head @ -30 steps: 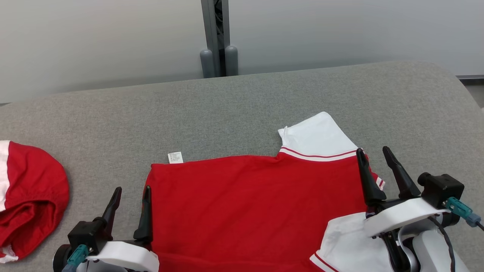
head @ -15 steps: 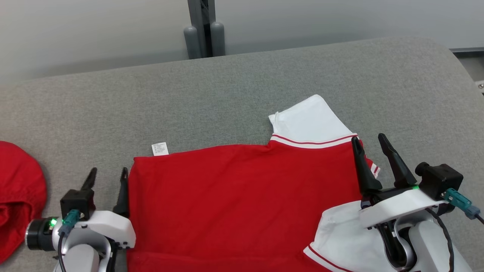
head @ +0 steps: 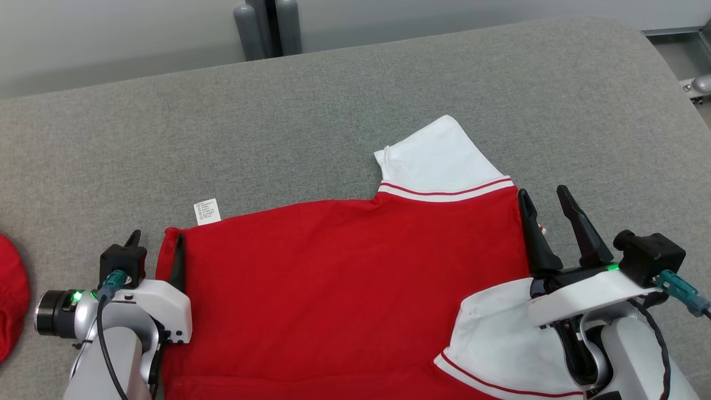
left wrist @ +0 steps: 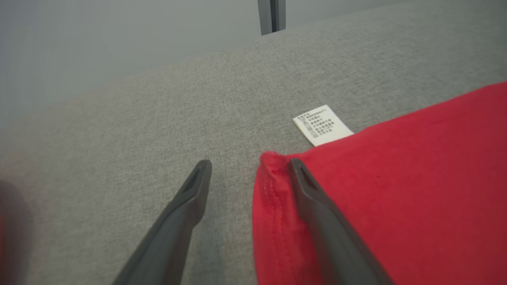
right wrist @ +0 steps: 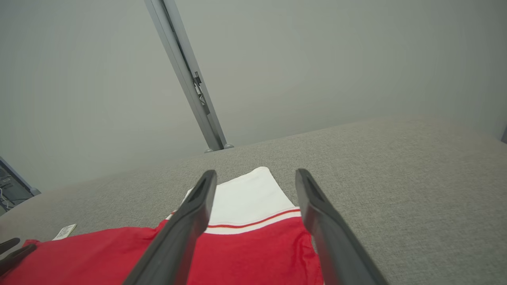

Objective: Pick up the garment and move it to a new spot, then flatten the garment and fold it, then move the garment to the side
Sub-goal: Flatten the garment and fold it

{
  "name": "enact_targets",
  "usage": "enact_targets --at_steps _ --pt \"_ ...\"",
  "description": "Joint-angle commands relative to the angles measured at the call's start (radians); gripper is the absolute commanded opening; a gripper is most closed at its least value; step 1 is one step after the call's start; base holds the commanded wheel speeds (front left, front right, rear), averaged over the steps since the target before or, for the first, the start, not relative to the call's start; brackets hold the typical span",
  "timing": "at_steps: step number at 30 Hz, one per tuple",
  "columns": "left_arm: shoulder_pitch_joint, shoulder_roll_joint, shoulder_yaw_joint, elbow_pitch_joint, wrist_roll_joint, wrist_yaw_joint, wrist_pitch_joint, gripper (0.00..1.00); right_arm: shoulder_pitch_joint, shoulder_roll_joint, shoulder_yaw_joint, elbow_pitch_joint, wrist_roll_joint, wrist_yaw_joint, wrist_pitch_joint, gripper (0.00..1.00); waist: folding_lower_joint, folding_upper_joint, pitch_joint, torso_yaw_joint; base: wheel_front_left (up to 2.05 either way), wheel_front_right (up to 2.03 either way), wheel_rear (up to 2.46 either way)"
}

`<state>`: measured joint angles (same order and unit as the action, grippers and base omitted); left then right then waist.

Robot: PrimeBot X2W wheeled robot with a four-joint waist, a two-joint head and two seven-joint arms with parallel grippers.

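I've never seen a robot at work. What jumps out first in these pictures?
The big red garment lying on the grey padded surface dominates the middle. At its two far corners are dark two-fingered tools, both open. The left tool straddles the hem corner near a small white label, and the right tool hovers beside the white sleeve.

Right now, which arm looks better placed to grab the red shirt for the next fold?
Probably the left. The left gripper is open, straddling the corner hem of the red shirt beside the care label. The right gripper, also open, sits by the white sleeve but seems higher up.
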<state>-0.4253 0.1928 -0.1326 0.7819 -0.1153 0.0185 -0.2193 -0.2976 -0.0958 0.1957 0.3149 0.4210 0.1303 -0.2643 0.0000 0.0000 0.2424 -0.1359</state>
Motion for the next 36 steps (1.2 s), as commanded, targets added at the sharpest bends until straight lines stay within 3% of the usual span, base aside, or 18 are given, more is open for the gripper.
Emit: enact_targets --at_steps 1,11,20,21,22,24,29,36 --pt "-0.027 0.003 -0.003 0.016 0.002 -0.001 -0.004 1.0 -0.005 -0.001 -0.006 0.0 0.002 0.001 -0.002 1.0 0.0 0.0 -0.001 0.001 0.0 0.0 0.0" --pt "-0.06 0.001 -0.009 0.067 -0.011 0.009 -0.027 1.0 -0.017 0.002 0.007 0.004 0.004 0.001 -0.002 1.0 0.0 0.0 0.004 0.002 0.0 0.0 0.0" --pt "-0.089 -0.007 -0.015 0.106 -0.032 -0.01 -0.031 1.0 -0.022 0.003 0.003 0.007 0.005 0.001 -0.002 1.0 0.0 0.0 0.018 -0.009 0.0 0.0 0.0" --pt "-0.092 -0.009 -0.016 0.112 -0.034 -0.012 -0.029 0.79 -0.021 0.003 0.002 0.007 0.005 0.001 -0.002 1.0 0.0 0.0 0.018 -0.009 0.0 0.0 0.0" --pt "-0.097 -0.01 -0.017 0.118 -0.037 -0.015 -0.028 0.41 -0.021 0.003 0.001 0.007 0.005 0.001 -0.002 1.0 0.0 0.0 0.019 -0.01 0.0 0.0 0.0" --pt "-0.099 -0.013 -0.017 0.126 -0.043 -0.016 -0.029 0.0 -0.02 0.004 -0.001 0.007 0.004 0.001 -0.002 1.0 0.0 0.0 0.018 -0.009 0.0 0.0 0.0" --pt "-0.102 -0.021 -0.012 0.126 -0.062 -0.023 -0.034 0.0 -0.023 -0.002 -0.014 0.015 -0.005 0.001 -0.002 1.0 0.0 0.0 0.013 0.001 0.0 0.0 0.0" --pt "-0.119 -0.046 -0.03 0.068 -0.075 -0.044 -0.038 0.0 -0.12 -0.038 -0.053 0.126 -0.016 0.001 0.015 1.0 0.0 0.0 0.034 0.049 0.0 0.0 0.0"
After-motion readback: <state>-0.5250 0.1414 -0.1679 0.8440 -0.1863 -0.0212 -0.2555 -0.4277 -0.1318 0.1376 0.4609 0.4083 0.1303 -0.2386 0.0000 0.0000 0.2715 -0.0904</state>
